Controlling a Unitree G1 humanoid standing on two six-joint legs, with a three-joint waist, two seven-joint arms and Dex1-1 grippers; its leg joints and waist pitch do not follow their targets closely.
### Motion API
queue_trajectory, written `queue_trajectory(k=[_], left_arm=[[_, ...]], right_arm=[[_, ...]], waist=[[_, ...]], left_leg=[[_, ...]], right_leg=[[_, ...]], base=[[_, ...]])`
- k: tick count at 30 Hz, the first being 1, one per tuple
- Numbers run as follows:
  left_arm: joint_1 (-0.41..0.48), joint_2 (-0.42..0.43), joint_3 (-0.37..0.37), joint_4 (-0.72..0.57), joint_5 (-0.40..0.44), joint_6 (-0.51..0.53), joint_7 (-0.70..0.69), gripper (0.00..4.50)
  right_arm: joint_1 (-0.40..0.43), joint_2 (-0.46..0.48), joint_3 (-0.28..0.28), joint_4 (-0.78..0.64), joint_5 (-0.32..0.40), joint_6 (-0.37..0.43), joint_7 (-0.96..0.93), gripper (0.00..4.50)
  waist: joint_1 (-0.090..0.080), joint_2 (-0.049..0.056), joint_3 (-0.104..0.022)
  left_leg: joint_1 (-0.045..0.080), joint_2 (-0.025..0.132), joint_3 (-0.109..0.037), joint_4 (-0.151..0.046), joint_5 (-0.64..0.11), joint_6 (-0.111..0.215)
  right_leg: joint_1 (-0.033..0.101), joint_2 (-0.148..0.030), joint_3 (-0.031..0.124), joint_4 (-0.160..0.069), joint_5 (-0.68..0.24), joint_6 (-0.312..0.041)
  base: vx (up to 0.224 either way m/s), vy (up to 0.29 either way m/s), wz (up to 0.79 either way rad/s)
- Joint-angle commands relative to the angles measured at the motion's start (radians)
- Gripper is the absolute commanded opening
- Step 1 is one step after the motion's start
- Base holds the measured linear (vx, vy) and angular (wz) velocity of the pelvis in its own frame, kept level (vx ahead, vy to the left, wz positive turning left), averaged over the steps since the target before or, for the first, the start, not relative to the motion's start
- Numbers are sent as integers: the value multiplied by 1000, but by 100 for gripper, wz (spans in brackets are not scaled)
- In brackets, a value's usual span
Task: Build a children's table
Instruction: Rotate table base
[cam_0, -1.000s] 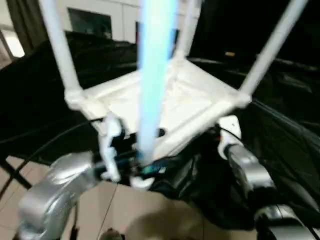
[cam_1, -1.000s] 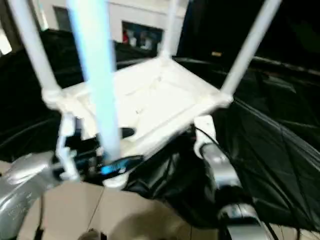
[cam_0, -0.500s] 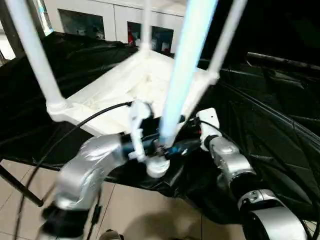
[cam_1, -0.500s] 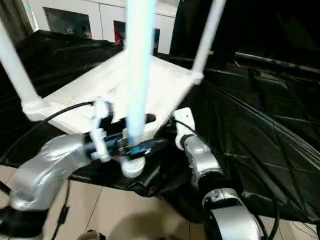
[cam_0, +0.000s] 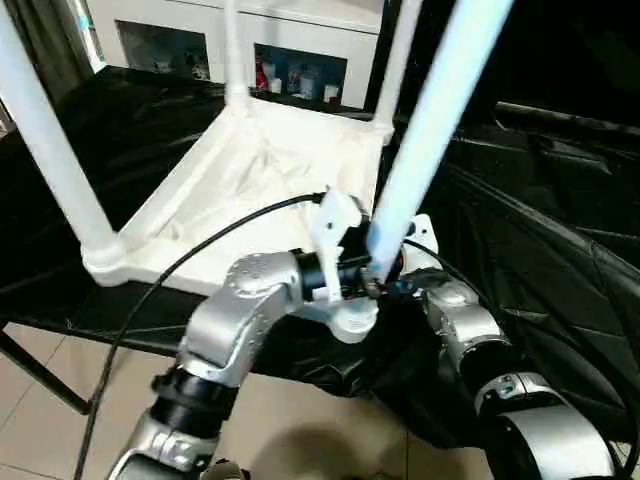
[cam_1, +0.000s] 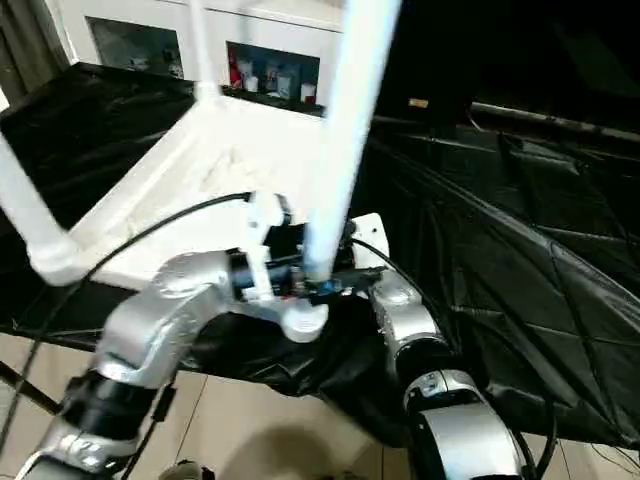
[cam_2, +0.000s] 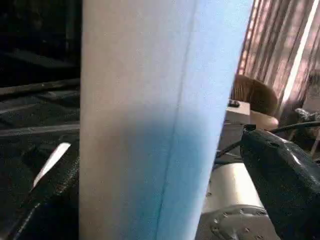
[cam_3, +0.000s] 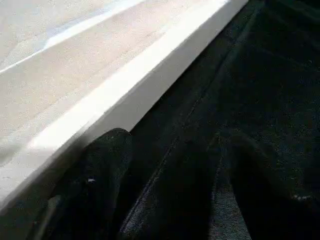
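The children's table lies upside down: its white top (cam_0: 260, 170) rests ribs-up on black cloth. Legs stand in the corner sockets, one at the near left (cam_0: 50, 140) and two at the back (cam_0: 235, 50). My left gripper (cam_0: 375, 272) is shut on the near-right leg (cam_0: 430, 120), just above its socket (cam_0: 350, 320). In the left wrist view that leg (cam_2: 150, 125) sits between the black fingers (cam_2: 285, 175). My right gripper (cam_0: 415, 240) is open at the top's near-right edge. One of its fingers (cam_3: 100, 170) lies against the white rim (cam_3: 140, 90).
Black cloth (cam_0: 540, 200) covers the work surface and hangs over its front edge. A white cabinet with glass doors (cam_0: 290, 60) stands behind. A black cable (cam_0: 170, 270) loops from my left arm over the top. Tiled floor (cam_0: 60, 430) lies below.
The table has swung round, while the camera has hardly moved. My left forearm now reaches further across, close to the right gripper, still on the same leg.
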Motion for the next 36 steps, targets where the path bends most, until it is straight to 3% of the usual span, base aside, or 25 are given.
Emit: queue_trajectory(k=[1, 5, 8, 12, 13, 16, 18, 19, 20, 22, 23, 24, 26, 27, 29, 30, 31, 32, 34, 35, 36], left_arm=[[-35, -23, -53, 62, 56, -44, 29, 448], [-50, -21, -43, 101, 83, -72, 54, 448], [-96, 5, -33, 211, 177, -161, 127, 448], [-121, 4, -6, 280, 202, -193, 185, 448], [-122, 4, -5, 282, 203, -195, 186, 448], [-129, -16, 13, 342, 202, -235, 207, 448], [-131, -25, 16, 366, 205, -256, 214, 448], [-134, -30, 18, 384, 210, -269, 223, 448], [-139, -35, 19, 405, 217, -284, 235, 448], [-143, -41, 22, 423, 223, -298, 251, 448], [-148, -48, 26, 443, 227, -312, 270, 448], [-152, -65, 35, 466, 234, -315, 315, 448], [-151, -73, 36, 485, 250, -315, 349, 448], [-152, -73, 33, 499, 269, -318, 380, 448], [-155, -73, 32, 515, 282, -328, 400, 448], [-157, -75, 34, 527, 283, -340, 404, 448], [-155, -85, 43, 533, 264, -357, 385, 448], [-151, -91, 50, 533, 248, -366, 367, 448], [-151, -91, 50, 533, 248, -366, 367, 448], [-141, -90, 57, 520, 232, -374, 344, 448], [-97, -83, 75, 445, 163, -368, 262, 448]], right_arm=[[-32, 35, 21, 5, 4, -35, 39, 320], [-38, 34, 12, 13, 6, -45, 21, 320], [-53, -9, -54, 16, 44, -64, -12, 320], [-37, -67, -98, -6, 75, -71, 6, 320], [-36, -69, -99, -7, 76, -71, 7, 320], [10, -130, -134, -81, 105, -72, 45, 320], [24, -140, -140, -101, 110, -72, 53, 320], [33, -143, -142, -114, 112, -72, 55, 320], [44, -146, -144, -130, 116, -72, 58, 320], [56, -149, -145, -149, 120, -70, 61, 320], [72, -150, -145, -176, 124, -67, 63, 320], [117, -151, -144, -252, 134, -50, 70, 320], [160, -143, -149, -324, 145, -33, 59, 320], [181, -138, -154, -360, 151, -23, 50, 320], [194, -134, -157, -383, 155, -16, 45, 320], [206, -130, -157, -402, 157, -11, 44, 320], [230, -123, -154, -442, 158, 0, 43, 320], [255, -118, -151, -484, 160, 12, 41, 320], [255, -118, -151, -484, 160, 12, 41, 320], [285, -116, -146, -542, 165, 37, 36, 320], [334, -114, -143, -643, 180, 79, 29, 320]], waist=[[7, 17, -78], [7, 15, -77], [11, 13, -78], [17, 20, -79], [21, 17, -80], [29, 34, -82], [32, 21, -82], [32, 32, -84], [31, 35, -85], [32, 31, -84], [34, 55, -86], [34, 45, -85], [32, 67, -83], [32, 61, -83], [28, 70, -84], [28, 80, -84], [26, 83, -82], [25, 86, -85], [26, 84, -87], [25, 90, -88], [28, 92, -86]], left_leg=[[16, 7, 2, -72, -312, -21], [14, 8, 0, -74, -326, -22], [17, 7, 1, -75, -324, -16], [18, 8, 1, -71, -312, -13], [19, 9, 3, -70, -310, -11], [20, 5, 2, -69, -313, -11], [17, 3, 4, -68, -313, -3], [16, 4, 3, -68, -311, -1], [12, 1, 2, -68, -307, 2], [13, 0, 3, -67, -315, 10], [15, 1, 0, -67, -322, 6], [15, 1, 2, -68, -335, 10], [15, 0, 0, -69, -352, 13], [14, -1, 0, -70, -353, 15], [10, -4, -2, -70, -357, 17], [10, -5, -4, -71, -361, 14], [12, -7, -3, -70, -377, 15], [10, -8, -6, -71, -377, 15], [10, -7, -6, -72, -364, 21], [6, -5, -7, -74, -348, 29], [7, -6, -6, -74, -340, 33]], right_leg=[[51, -36, 24, -76, -221, -182], [50, -38, 23, -80, -256, -171], [46, -36, 22, -83, -266, -161], [46, -39, 22, -78, -238, -177], [47, -39, 22, -79, -232, -178], [50, -38, 22, -79, -218, -182], [52, -37, 21, -84, -230, -180], [53, -39, 21, -85, -231, -181], [55, -38, 19, -86, -240, -182], [53, -39, 19, -92, -284, -171], [52, -41, 19, -90, -296, -172], [52, -38, 18, -99, -322, -161], [50, -36, 16, -103, -343, -156], [52, -34, 15, -106, -354, -149], [51, -35, 12, -111, -412, -126], [51, -36, 10, -111, -431, -122], [46, -36, 9, -125, -477, -104], [48, -38, 6, -123, -493, -97], [49, -38, 4, -125, -488, -94], [49, -37, 3, -126, -466, -99], [48, -37, 5, -126, -459, -102]], base=[[0, 0, 0], [0, 0, 0], [0, 0, 0], [0, 0, 0], [0, 0, 0], [0, 0, 0], [0, 0, 0], [0, 0, 0], [0, 0, 0], [0, 0, 0], [0, 0, 0], [0, 0, 0], [0, 0, 0], [0, 0, 0], [0, 0, 0], [0, 0, 0], [0, 0, 0], [0, 0, 0], [0, 0, 0], [0, 0, 0], [0, 0, 0]])
